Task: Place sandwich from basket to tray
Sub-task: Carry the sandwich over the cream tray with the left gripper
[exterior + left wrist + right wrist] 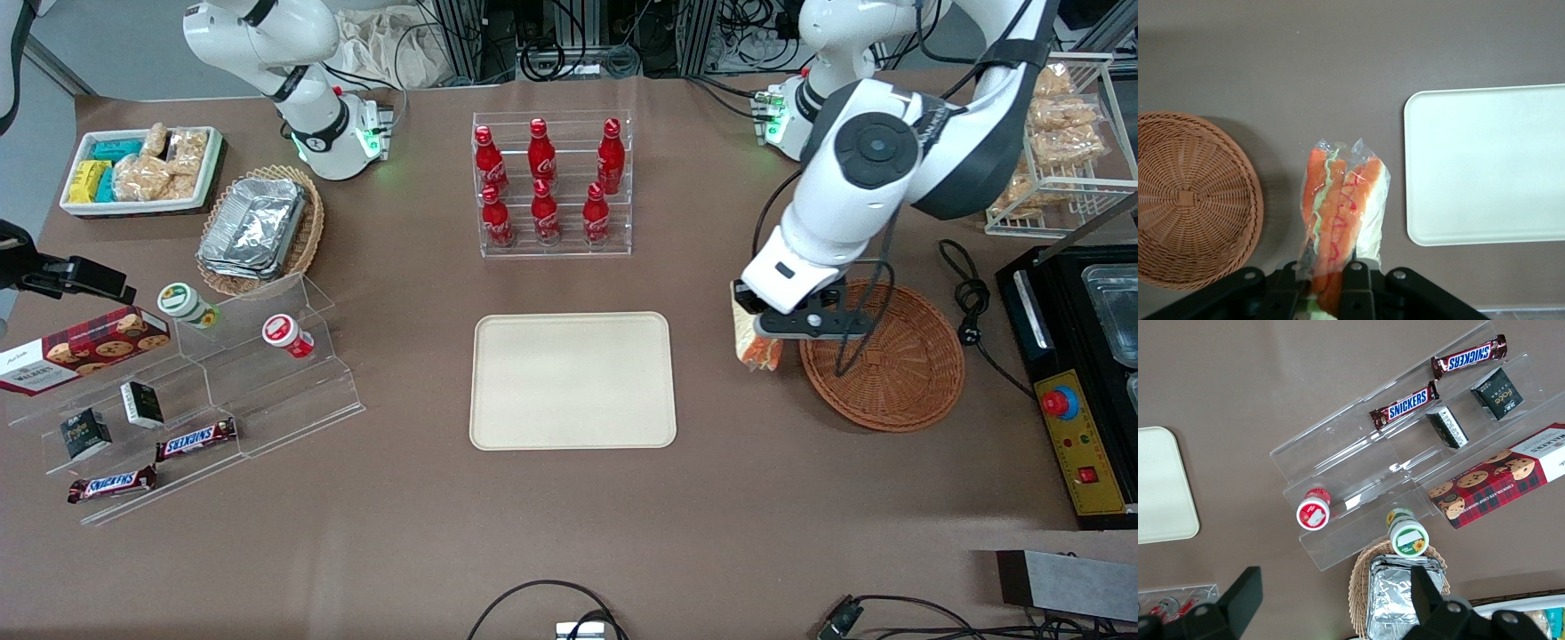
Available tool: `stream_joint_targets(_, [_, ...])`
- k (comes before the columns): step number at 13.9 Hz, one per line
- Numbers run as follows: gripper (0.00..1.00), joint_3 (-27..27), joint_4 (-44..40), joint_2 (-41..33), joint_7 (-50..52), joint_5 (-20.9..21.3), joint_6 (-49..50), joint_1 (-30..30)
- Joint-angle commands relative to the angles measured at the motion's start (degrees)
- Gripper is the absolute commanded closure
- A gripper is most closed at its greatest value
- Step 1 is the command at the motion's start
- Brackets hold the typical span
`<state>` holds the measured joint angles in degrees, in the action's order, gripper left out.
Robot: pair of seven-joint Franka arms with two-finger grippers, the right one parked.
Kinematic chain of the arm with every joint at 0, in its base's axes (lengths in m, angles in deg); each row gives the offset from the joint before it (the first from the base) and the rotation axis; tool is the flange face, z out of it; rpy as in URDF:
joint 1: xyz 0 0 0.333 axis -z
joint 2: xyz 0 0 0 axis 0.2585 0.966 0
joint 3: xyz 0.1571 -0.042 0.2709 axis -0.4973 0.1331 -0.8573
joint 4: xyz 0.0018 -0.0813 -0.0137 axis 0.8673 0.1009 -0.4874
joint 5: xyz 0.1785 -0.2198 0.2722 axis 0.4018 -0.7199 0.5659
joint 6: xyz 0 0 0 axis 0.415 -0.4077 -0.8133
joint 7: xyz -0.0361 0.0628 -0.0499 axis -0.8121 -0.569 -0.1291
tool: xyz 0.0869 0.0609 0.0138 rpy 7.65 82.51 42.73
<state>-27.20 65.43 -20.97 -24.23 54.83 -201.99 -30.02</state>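
our end effector [1323, 280] is clamped on the sandwich [1341, 213], holding it in the air over the bare brown surface [569, 533] between the basket [889, 364] and the tray [573, 380]. we judge the sandwich light and soft, its clear wrap slippery, so we would grip the bread edge gently rather than squeeze the filling. readable elsewhere: snickers bars [1405, 405] and a walkers box [80, 348].
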Motion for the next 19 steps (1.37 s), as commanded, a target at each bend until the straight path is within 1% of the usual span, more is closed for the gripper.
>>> stream_joint_targets(1, [0.90, 4.90, -5.82, 8.60, 7.01, 7.50, 1.04, -0.08])
stream_joint_targets(3, [0.90, 7.11, -7.93, 12.82, 12.11, 11.20, 1.04, -0.08])
stream_joint_targets(4, [0.90, 7.21, -9.24, 14.58, 13.44, 12.96, 1.04, 2.53])
stream_joint_targets(5, [0.90, 6.77, -10.91, 16.34, 13.97, 14.02, 1.30, 4.91])
stream_joint_targets(6, [0.90, 6.42, -11.88, 18.27, 15.11, 14.46, 1.22, 5.98])
stream_joint_targets(8, [0.90, 6.42, -12.94, 21.18, 16.79, 17.35, 1.04, 7.21])
stream_joint_targets(10, [0.90, 6.42, -13.30, 23.02, 17.40, 19.03, 0.78, 8.97])
stream_joint_targets(12, [0.90, 6.42, -13.83, 25.48, 18.19, 21.58, 0.78, 9.58])
stream_joint_targets(16, [0.88, 6.33, -15.85, 29.18, 19.07, 22.20, -0.18, 11.69])
stream_joint_targets(19, [0.89, 5.54, -16.38, 30.24, 19.52, 22.20, -0.45, 12.75])
